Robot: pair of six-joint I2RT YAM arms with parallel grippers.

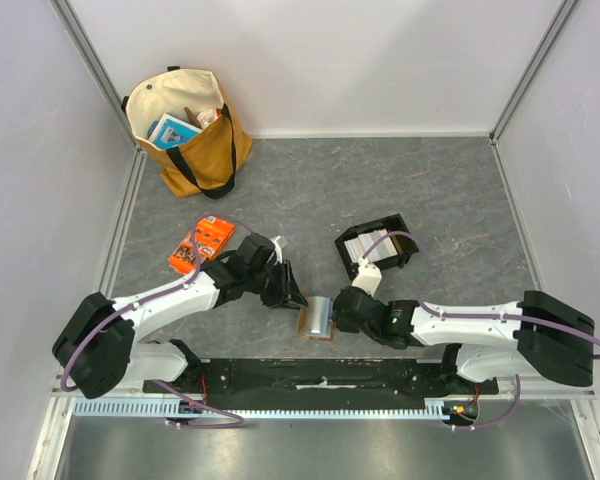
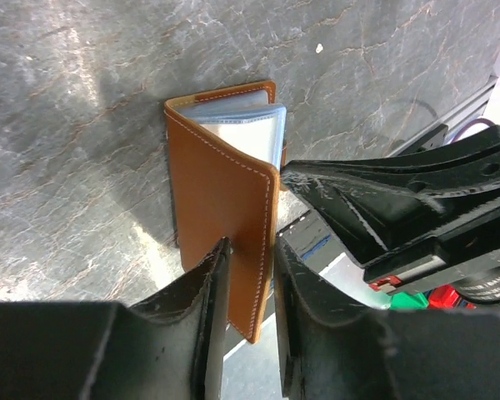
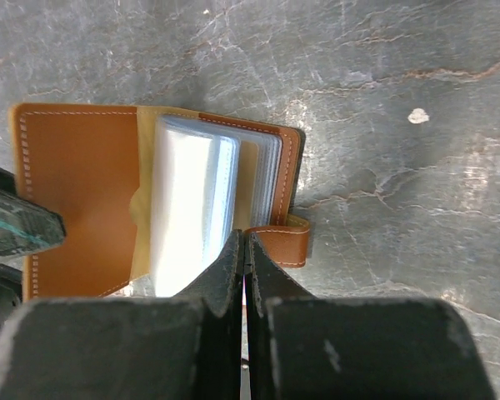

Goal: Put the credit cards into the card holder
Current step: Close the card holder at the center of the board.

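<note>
Card holder (image 1: 318, 318) lay open on table (image 1: 430, 190), near front edge; your left end effector (image 2: 250, 254) was slightly open around its cover (image 2: 221, 208), right end effector (image 3: 243, 250) pinched shut at plastic sleeves (image 3: 187, 208). You needed cover held back, one sleeve mouth parted, before fetching credit cards (image 1: 365, 243) from black tray (image 1: 400, 232)

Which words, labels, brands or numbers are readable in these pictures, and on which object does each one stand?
No text can be read in any view.
orange printed packet: it carries print, too small to read.
blue item in the tote bag: its print is too small and blurred to read.
card holder: no lettering shows on the leather or the clear sleeves.
</note>
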